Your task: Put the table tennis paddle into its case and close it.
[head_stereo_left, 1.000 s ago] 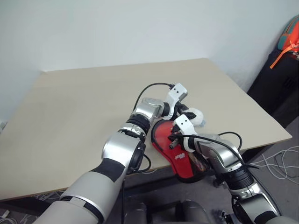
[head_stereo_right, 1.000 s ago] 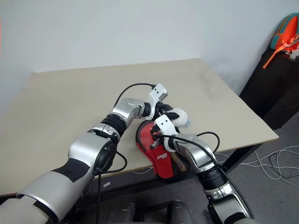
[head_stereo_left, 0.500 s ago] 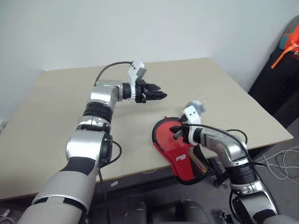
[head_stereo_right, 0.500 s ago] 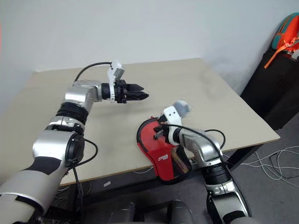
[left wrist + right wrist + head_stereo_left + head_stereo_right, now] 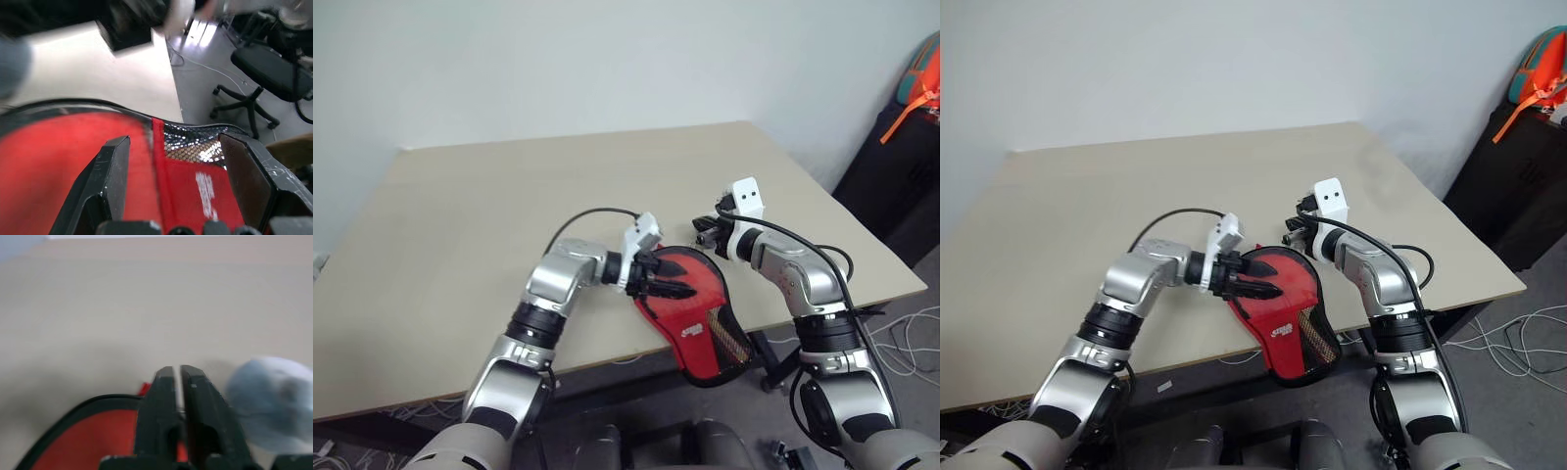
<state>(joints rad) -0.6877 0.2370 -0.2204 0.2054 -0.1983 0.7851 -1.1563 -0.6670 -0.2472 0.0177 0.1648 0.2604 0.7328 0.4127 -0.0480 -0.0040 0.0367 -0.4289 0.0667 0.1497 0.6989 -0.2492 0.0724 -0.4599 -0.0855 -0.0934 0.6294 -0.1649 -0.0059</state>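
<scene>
At the table's (image 5: 460,245) near edge lay the case (image 5: 690,294), red side up, mesh end hanging past the rim. Over its rounded part hovered the left pincer (image 5: 668,287), fingers (image 5: 113,169) spread wide, nothing pinched. Just beyond the case's far rim stood the right pincer (image 5: 706,233), fingers (image 5: 164,396) nearly pressed together, a thin slit showing, nothing held. Close beside them sat a whitish-grey wad (image 5: 271,399), blurred.
</scene>
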